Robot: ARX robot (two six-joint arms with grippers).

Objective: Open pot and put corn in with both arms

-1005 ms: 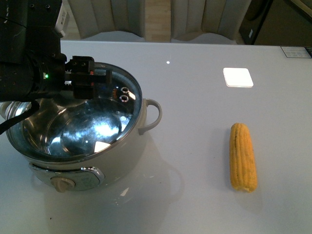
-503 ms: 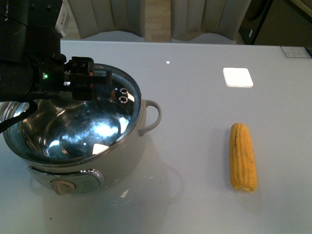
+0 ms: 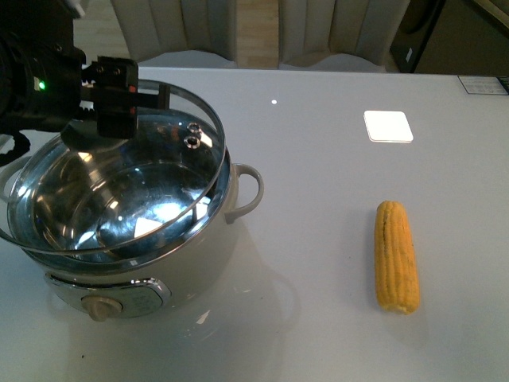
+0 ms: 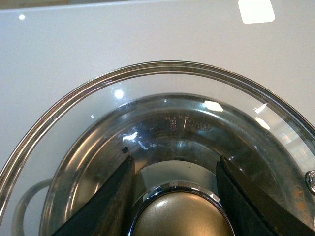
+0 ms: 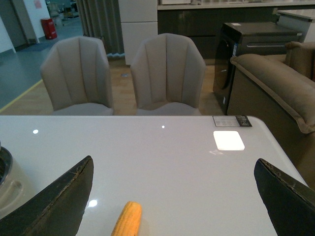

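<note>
Our left gripper (image 3: 119, 95) is closed on the knob (image 4: 181, 216) of the glass lid (image 3: 143, 187). The lid hangs tilted above the pot (image 3: 203, 259), its rim lifted clear on the side facing the corn (image 3: 396, 256); we cannot tell whether the opposite edge touches the pot. The corn lies on the table (image 3: 318, 175), well apart from the pot, on its right. Our right gripper (image 5: 173, 161) hovers above the table, fingers spread wide and holding nothing, with the corn below.
</note>
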